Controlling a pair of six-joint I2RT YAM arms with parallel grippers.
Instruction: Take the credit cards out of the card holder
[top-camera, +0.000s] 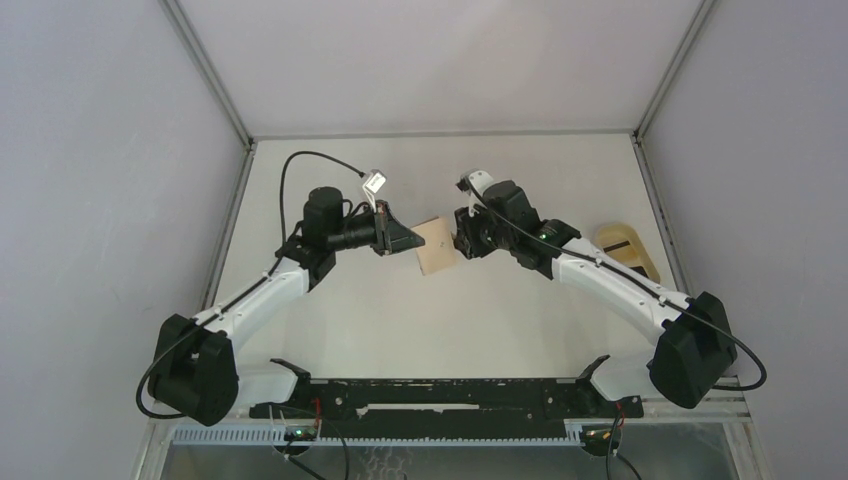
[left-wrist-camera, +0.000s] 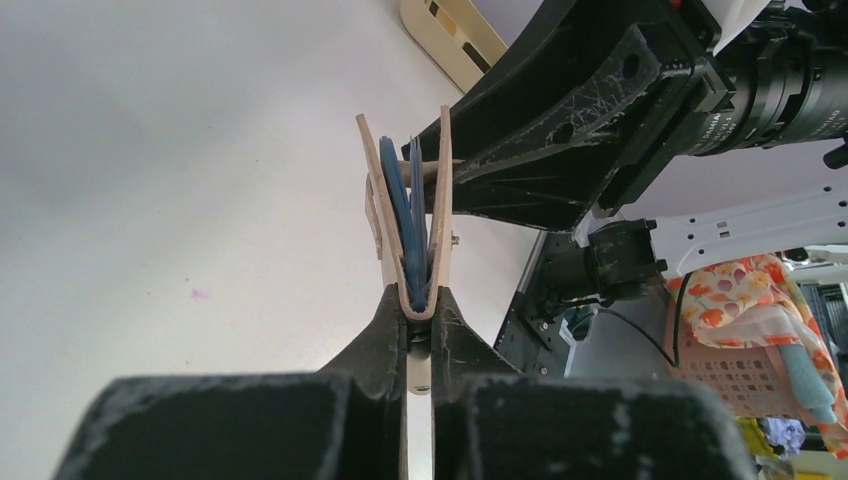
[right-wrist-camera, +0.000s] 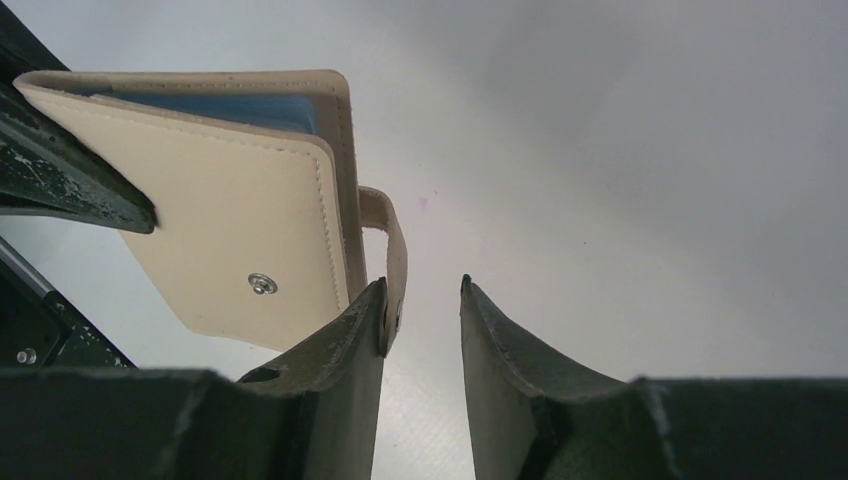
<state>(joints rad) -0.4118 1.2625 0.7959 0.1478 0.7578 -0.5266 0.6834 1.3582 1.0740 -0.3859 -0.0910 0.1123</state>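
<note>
The tan card holder (top-camera: 435, 246) hangs in the air above the table between my two grippers. My left gripper (left-wrist-camera: 420, 298) is shut on its folded edge, and its mouth gapes away from the camera. Blue credit card edges (left-wrist-camera: 400, 215) stand inside it. A blue card edge also shows in the right wrist view (right-wrist-camera: 240, 108). I cannot make out a black card. My right gripper (right-wrist-camera: 422, 290) is open at the holder's (right-wrist-camera: 230, 220) free end. The holder's snap strap (right-wrist-camera: 392, 250) lies against the inner face of one finger (right-wrist-camera: 350, 340). The snap dot (right-wrist-camera: 262, 284) faces this camera.
A tan oval tray (top-camera: 625, 248) lies at the right side of the table, beyond the right arm, and shows in the left wrist view (left-wrist-camera: 450, 30). The right gripper's black body (left-wrist-camera: 560, 140) sits close behind the holder. White walls enclose the table.
</note>
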